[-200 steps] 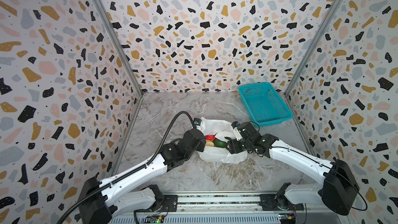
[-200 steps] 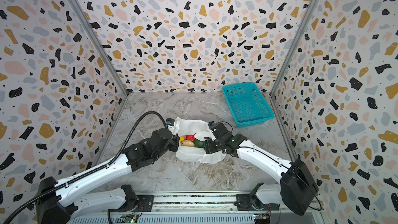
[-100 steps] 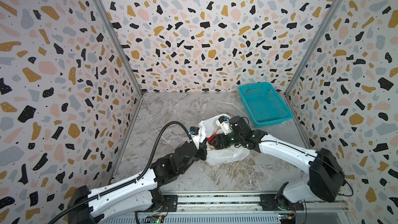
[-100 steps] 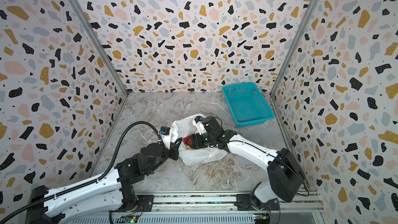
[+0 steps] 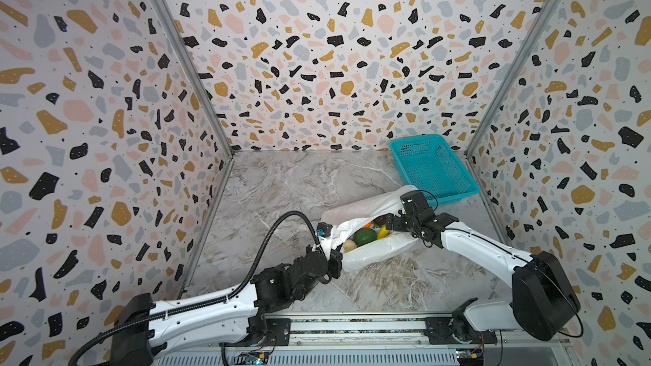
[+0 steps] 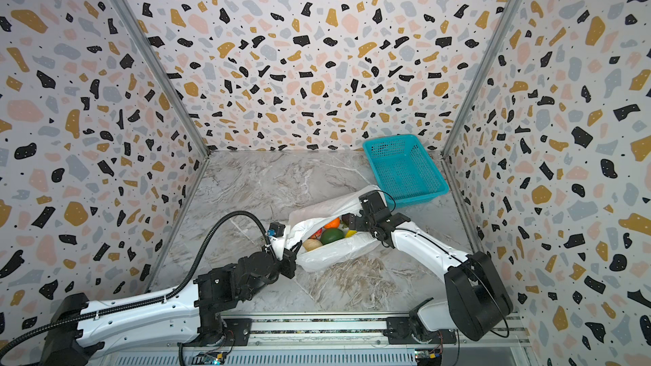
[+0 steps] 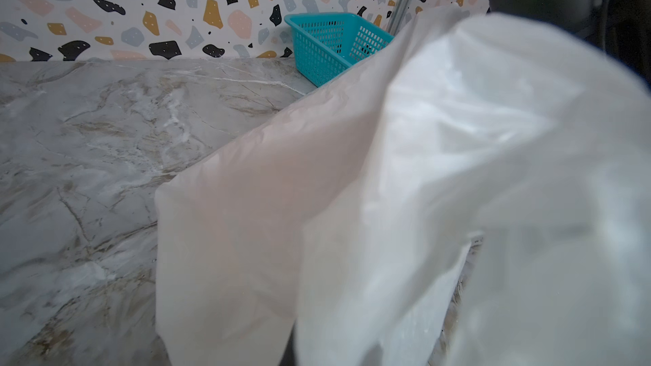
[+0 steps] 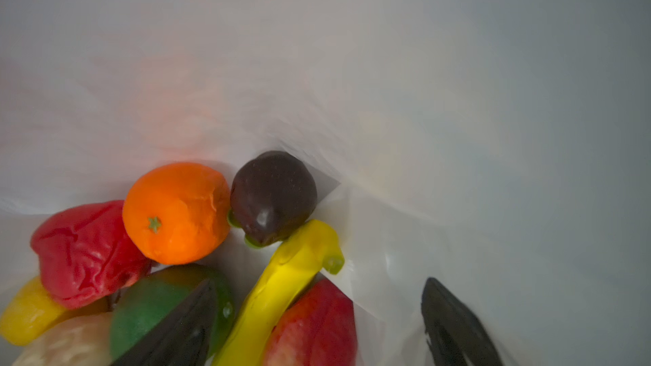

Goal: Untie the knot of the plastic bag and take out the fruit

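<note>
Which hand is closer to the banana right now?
Right. The right hand is open inside the plastic bag, directly over the banana. The left hand is outside, shut on the bag's edge at its left end, well clear of it.

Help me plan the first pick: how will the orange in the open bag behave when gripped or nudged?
The orange is round, so a nudge would probably roll it against the dark purple fruit. Its creased skin suggests it is soft and may squash.
</note>
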Controlling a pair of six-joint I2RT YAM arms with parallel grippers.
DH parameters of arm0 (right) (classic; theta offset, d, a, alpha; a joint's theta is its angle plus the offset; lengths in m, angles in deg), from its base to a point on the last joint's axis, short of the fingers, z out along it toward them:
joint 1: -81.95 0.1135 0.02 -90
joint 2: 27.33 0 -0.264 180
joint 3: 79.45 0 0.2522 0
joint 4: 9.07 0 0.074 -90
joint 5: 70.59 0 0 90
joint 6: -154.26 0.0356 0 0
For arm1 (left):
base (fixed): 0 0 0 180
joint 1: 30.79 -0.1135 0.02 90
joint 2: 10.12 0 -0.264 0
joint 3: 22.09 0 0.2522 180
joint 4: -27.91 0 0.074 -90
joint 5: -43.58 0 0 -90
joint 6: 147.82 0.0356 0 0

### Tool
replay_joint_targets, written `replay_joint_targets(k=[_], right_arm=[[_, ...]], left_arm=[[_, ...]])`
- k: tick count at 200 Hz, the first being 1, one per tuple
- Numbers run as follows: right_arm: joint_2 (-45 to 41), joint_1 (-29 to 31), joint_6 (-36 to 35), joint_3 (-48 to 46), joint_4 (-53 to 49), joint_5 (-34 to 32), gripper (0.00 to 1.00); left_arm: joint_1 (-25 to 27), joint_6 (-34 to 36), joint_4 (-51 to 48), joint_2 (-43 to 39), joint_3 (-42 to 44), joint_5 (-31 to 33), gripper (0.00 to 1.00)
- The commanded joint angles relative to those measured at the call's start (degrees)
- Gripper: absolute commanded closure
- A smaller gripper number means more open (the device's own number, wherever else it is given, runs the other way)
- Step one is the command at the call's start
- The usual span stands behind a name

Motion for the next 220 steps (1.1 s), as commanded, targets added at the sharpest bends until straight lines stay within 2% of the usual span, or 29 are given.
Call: replay_joint_targets(k=[1, 59, 102, 137, 175, 220], right_arm=[[-0.3, 1.0, -2.7, 0.5, -2.9, 3.7, 0.08], [-4.8, 13.9, -2.1, 1.4, -9.7, 8.7, 0.07], [-9.1, 21.3, 0.0, -7.6, -9.1, 9.7, 0.06], [-5.7, 28.0, 2.9, -13.8, -5.1, 8.4, 0.05], [-3.7, 28.7, 3.1, -11.0, -4.3, 6.0, 0.03], [-3.4, 28.3, 1.1, -1.9, -7.3, 6.4, 0.02]], left_arm=[[0.9, -0.9, 0.5, 1.1, 0.9, 3.3, 1.0], [1.8, -1.7, 2.1, 3.6, -0.7, 4.7, 1.0], [2.6, -4.1, 0.8, 3.5, 0.5, 6.1, 1.0], [4.5, -5.5, -1.3, 4.1, 0.9, 8.3, 1.0], [5.4, -6.2, -3.9, 5.3, -0.2, 10.2, 1.0], [6.4, -7.6, -13.3, 4.8, -2.5, 17.4, 1.0]])
